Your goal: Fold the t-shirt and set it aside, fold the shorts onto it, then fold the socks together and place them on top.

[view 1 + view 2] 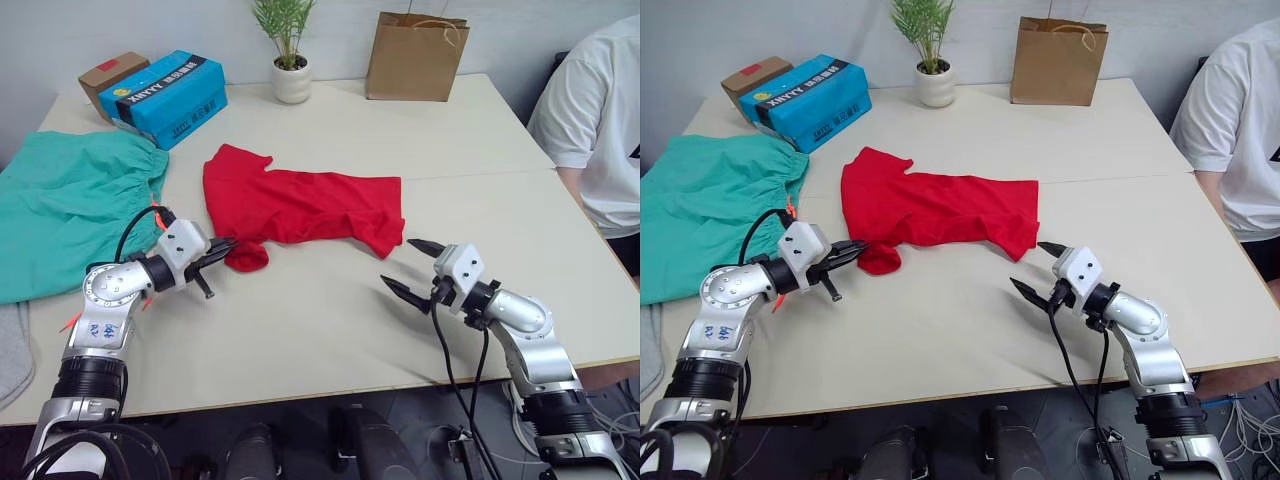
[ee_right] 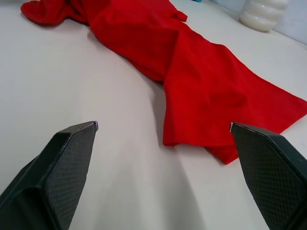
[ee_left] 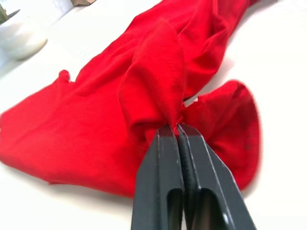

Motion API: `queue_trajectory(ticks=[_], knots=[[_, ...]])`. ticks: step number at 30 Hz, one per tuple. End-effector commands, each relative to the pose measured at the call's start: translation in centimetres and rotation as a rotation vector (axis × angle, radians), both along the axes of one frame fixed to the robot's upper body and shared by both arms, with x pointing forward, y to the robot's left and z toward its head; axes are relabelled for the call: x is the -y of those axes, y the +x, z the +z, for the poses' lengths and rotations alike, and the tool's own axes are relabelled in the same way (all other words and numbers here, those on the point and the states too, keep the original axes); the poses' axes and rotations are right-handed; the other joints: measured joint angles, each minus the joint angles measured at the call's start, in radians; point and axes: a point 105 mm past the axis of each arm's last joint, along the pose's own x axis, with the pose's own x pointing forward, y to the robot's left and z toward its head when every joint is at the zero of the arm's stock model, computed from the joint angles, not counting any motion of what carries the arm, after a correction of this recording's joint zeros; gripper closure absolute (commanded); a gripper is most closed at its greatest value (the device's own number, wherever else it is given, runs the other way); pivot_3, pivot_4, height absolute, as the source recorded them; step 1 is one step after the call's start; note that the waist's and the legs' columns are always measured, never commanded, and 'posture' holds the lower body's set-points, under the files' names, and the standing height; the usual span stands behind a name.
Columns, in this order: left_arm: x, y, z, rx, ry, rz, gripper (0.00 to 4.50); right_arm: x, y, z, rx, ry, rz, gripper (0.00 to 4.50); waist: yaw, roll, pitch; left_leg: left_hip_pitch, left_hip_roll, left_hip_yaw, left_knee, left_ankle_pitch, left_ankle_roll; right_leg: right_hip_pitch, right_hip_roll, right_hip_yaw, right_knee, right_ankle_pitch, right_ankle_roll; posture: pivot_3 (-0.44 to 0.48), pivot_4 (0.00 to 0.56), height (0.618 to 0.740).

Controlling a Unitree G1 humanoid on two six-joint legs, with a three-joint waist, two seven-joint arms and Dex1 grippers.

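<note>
— Where the t-shirt [image 1: 300, 205] lies crumpled across the middle of the table [image 1: 330, 320], which effector has hold of it?

— The left gripper [image 1: 222, 250]: its fingers are pressed together on a bunched fold at the near-left corner of the red cloth, as the left wrist view shows. The right gripper [image 1: 415, 267] is spread wide, holding nothing, just off the shirt's near-right hem with bare tabletop beneath it.

— What lies around the garment?

— To the robot's left, the shorts [image 1: 70, 205], teal, spread flat, with an orange drawstring end [image 1: 157, 212] beside the left arm. At the near-left table edge, a grey piece of fabric [image 1: 12, 350], possibly the socks; too little is seen to be sure. Along the far edge: a blue box [image 1: 165, 97] against a brown carton [image 1: 110, 75], a potted plant [image 1: 289, 55] and a paper bag [image 1: 416, 57].

— Does anything crowd the work?

— A person in a white t-shirt [image 1: 598, 130] sits at the table's right side, well apart from the red shirt. The far-edge items stand clear of it.
</note>
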Motion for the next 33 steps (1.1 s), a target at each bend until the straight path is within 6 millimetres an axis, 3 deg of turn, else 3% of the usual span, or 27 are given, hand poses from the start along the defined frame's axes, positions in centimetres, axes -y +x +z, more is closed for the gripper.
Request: queue_trajectory(ticks=[1, 8, 19, 23, 33], knots=[[-0.5, -0.7, 2.7, 0.034, -0.154, -0.011, 4.48, -0.6, -0.2, 1.7, 0.046, 0.007, 0.029, 0.00, 0.001, 0.000, 0.000, 0.000, 0.000, 0.000, 0.000, 0.000, 0.000, 0.000, 0.000, 0.000, 0.000, 0.000, 0.000, 0.000, 0.150, 0.740], [-1.5, -0.9, 4.6, 0.011, -0.347, 0.034, 4.48, -3.4, 1.3, 1.7, -0.005, -0.050, 0.019, 0.00, -0.002, 0.000, 0.000, 0.001, 0.000, -0.001, 0.000, 0.001, -0.001, 0.000, 0.000, 0.000, 0.002, 0.000, 0.000, 0.000, 0.150, 0.740], [-0.7, -1.4, 3.6, -0.045, -0.330, 0.029, 4.48, -4.4, 4.9, 0.1, 0.036, -0.165, -0.218, 0.00, -0.002, 0.000, 0.000, -0.001, 0.000, -0.001, 0.000, 0.002, -0.002, -0.002, 0.000, 0.000, 0.003, 0.000, -0.001, 0.000, 0.150, 0.740], [-0.9, -1.6, 3.5, -0.045, -0.324, 0.037, 4.50, -3.4, 5.2, -0.2, 0.022, -0.165, -0.293, 0.92, -0.002, -0.001, 0.000, -0.001, 0.000, -0.001, 0.000, 0.002, -0.002, -0.002, 0.000, 0.000, 0.003, 0.000, -0.001, 0.000, 0.150, 0.740], [-1.9, -1.8, 3.8, -0.074, -0.315, 0.025, 4.50, -2.2, 4.7, 0.4, -0.033, -0.115, -0.260, 4.43, -0.002, -0.001, 0.000, -0.001, 0.000, -0.001, -0.001, 0.002, -0.002, -0.002, 0.000, 0.000, 0.003, 0.000, -0.001, 0.000, 0.150, 0.740]])
